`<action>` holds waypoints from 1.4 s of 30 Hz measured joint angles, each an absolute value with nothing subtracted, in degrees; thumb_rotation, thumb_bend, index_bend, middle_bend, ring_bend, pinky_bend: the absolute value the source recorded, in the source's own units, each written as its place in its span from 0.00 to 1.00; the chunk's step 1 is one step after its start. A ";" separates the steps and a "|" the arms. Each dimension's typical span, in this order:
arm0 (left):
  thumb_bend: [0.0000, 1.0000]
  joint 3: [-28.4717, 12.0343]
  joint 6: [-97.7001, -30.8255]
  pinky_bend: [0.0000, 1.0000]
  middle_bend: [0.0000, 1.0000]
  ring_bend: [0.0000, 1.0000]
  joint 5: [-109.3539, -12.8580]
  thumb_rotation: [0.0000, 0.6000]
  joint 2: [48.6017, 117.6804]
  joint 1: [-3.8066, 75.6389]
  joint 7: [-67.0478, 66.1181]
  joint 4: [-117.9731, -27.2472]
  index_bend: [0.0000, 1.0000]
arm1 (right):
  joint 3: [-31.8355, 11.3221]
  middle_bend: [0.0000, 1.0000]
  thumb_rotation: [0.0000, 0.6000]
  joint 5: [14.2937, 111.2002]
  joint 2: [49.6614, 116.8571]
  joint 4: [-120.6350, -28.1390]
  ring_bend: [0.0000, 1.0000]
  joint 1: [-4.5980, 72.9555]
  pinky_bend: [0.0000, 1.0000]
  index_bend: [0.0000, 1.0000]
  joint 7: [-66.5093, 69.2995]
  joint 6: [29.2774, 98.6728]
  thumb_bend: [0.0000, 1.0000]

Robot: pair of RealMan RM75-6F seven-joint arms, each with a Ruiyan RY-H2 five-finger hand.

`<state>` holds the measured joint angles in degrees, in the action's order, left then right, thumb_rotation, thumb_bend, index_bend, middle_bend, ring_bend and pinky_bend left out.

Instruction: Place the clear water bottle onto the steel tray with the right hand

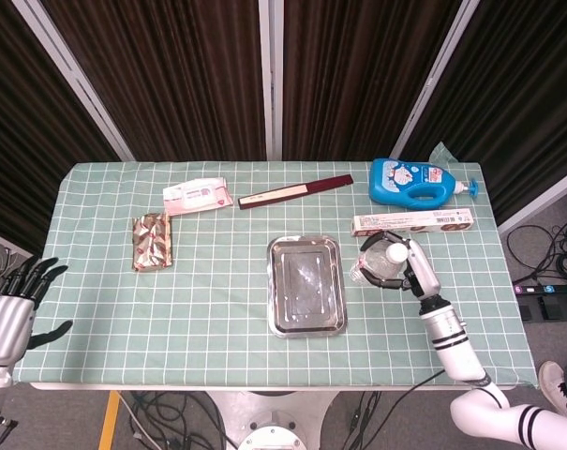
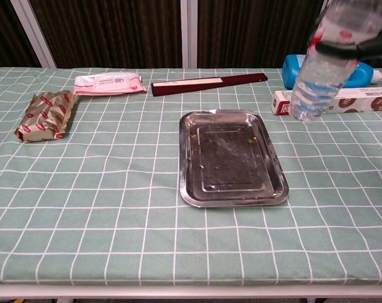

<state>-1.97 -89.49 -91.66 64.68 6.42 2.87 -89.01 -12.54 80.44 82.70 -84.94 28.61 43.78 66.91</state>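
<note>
Left hand (image 1: pixel 7 319) hung off the table's left edge, fingers spread, holding nothing. On the green checked cloth (image 1: pixel 208 309), left to right along the far side: a foil snack pack (image 1: pixel 153 241), a pink wipes packet (image 1: pixel 199 196), a long dark-red box (image 1: pixel 295 192).

Steel tray (image 1: pixel 307 285) lay at centre, nothing in it; smudges on its floor. Wide bare cloth lay to its left and along the near edge.

Clear water bottle (image 2: pixel 326 53) was held in the air just right of the tray, tilted, base lower left; ribbed body, red-and-white label band near the top, contents not discernible. Right hand (image 1: pixel 407 267) was wrapped round its upper part.

Behind it lay a long flat carton (image 1: pixel 412 223) and a blue detergent bottle (image 1: pixel 411 182) on its side near the far right corner.
</note>
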 measured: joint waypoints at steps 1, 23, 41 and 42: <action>0.13 -1.95 -89.56 0.19 0.23 0.10 -91.64 1.00 64.69 6.37 2.96 -88.95 0.24 | -12.20 0.53 1.00 79.70 83.86 -82.66 0.39 28.74 0.50 0.62 44.00 65.77 0.33; 0.13 -1.93 -89.89 0.19 0.23 0.10 -91.87 1.00 65.00 6.26 3.28 -88.81 0.24 | -13.38 0.54 1.00 82.36 83.25 -94.83 0.39 30.28 0.50 0.62 41.07 68.71 0.34; 0.13 -2.04 -89.72 0.19 0.23 0.10 -92.08 1.00 65.30 6.53 3.36 -88.86 0.24 | -12.54 0.54 1.00 85.75 83.72 -92.77 0.39 30.00 0.50 0.62 40.31 72.37 0.33; 0.13 -2.02 -89.73 0.19 0.23 0.10 -92.09 1.00 65.31 6.51 3.39 -88.83 0.24 | -12.36 0.54 1.00 85.41 83.74 -92.80 0.39 29.85 0.50 0.62 40.14 72.32 0.33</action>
